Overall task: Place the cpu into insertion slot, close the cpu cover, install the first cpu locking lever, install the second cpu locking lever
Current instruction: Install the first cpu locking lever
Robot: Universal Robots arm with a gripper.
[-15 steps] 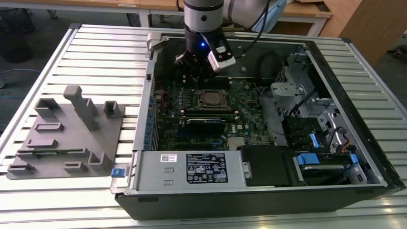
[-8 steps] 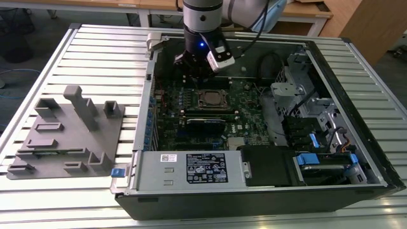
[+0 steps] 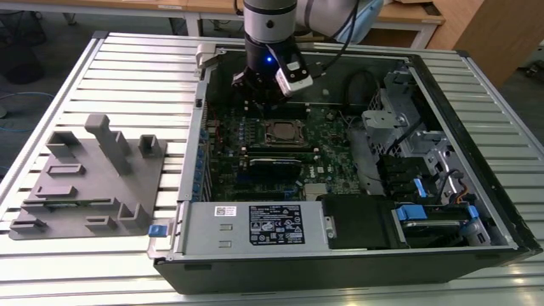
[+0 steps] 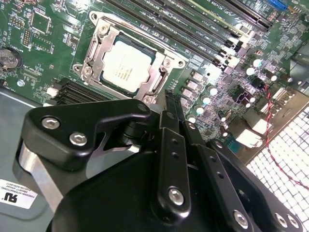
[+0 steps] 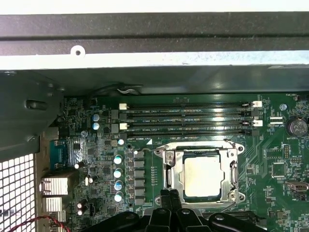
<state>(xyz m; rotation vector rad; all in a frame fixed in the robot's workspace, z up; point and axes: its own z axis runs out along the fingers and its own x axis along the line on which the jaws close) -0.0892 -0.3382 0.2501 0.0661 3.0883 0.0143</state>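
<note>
Fingers [image 5: 165, 200] of the gripper [image 5: 171, 195] are pressed together with nothing between them, and their tips hang just beside the near edge of the socket in both wrist views, apart from it. In the exterior view the gripper [image 3: 264, 102] sits inside the open computer case [image 3: 442, 83], at about 12 o'clock from the socket. The cpu [image 4: 126, 65] lies flat in the insertion slot [image 4: 137, 43], its dull silver top showing through the window of the cpu cover [image 4: 98, 46]. The cover lies down flat around the chip. Whether the thin wire levers along the frame are latched cannot be told. Four long memory slots [image 5: 188, 118] run side by side on the green motherboard [image 5: 270, 150], just beyond the socket's far edge from the gripper. In the exterior view a power supply [image 3: 255, 223] with a white label fills the case at 6 o'clock from the socket. A grey moulded fixture [image 3: 93, 178] rests on the slatted table [image 3: 127, 70] at 9 o'clock from the case.
</note>
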